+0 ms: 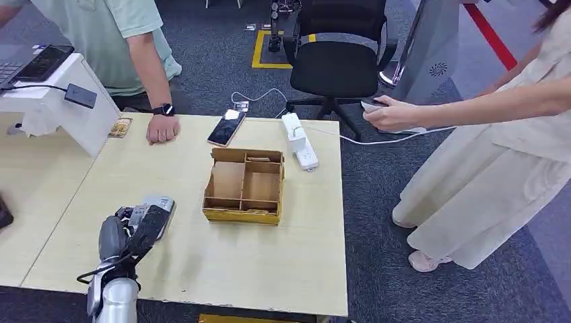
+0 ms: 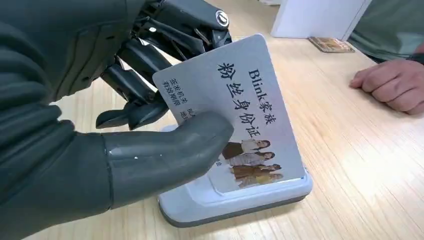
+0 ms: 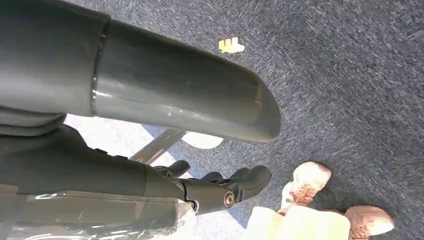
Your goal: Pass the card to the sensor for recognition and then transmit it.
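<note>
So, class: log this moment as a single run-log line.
left hand: holds card | card: lower edge on sensor | right hand: empty, over floor | step: recognition

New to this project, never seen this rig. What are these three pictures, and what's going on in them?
It is a humanoid robot with two arms and many-fingered hands. The head view looks down from its body onto a light wooden table. The other two come from cameras at each wrist.

The left hand holds a printed card between thumb and fingers, its lower edge on a pale grey sensor pad.

The right hand hangs over blue carpet, holding nothing.

Also on the table: a wooden compartment box, a phone and a white power strip. One person rests a hand on the table; another stands beside it.
</note>
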`<state>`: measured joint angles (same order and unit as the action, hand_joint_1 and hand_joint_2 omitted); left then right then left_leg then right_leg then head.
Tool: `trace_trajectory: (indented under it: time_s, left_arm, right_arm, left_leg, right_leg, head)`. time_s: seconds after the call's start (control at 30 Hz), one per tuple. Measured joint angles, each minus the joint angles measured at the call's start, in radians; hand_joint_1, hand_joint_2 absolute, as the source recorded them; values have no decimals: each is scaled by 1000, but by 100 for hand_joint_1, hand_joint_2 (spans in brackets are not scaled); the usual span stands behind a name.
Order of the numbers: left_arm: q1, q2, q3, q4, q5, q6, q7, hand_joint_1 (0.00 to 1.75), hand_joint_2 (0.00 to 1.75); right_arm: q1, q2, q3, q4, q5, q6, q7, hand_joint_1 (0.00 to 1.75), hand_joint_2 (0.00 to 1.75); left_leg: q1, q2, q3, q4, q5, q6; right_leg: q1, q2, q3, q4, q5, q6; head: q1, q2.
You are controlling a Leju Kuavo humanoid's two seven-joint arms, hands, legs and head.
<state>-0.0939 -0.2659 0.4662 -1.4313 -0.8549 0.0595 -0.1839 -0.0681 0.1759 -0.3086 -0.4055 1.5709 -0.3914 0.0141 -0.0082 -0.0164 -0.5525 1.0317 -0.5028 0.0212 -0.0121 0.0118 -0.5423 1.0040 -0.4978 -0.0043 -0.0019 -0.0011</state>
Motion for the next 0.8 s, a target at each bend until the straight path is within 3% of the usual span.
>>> trace_trajectory:
  time_s: [0.8]
  left_arm:
    - [-36, 0, 67, 53, -27, 48, 55, 175, 175]
  right_arm:
    - [16, 2, -12, -33, 0, 6, 0, 0, 0]
  left_leg:
    - [0, 0, 0, 0, 0, 0]
  right_leg:
    - [0, 0, 0, 0, 0, 0]
  head:
    - [0, 0]
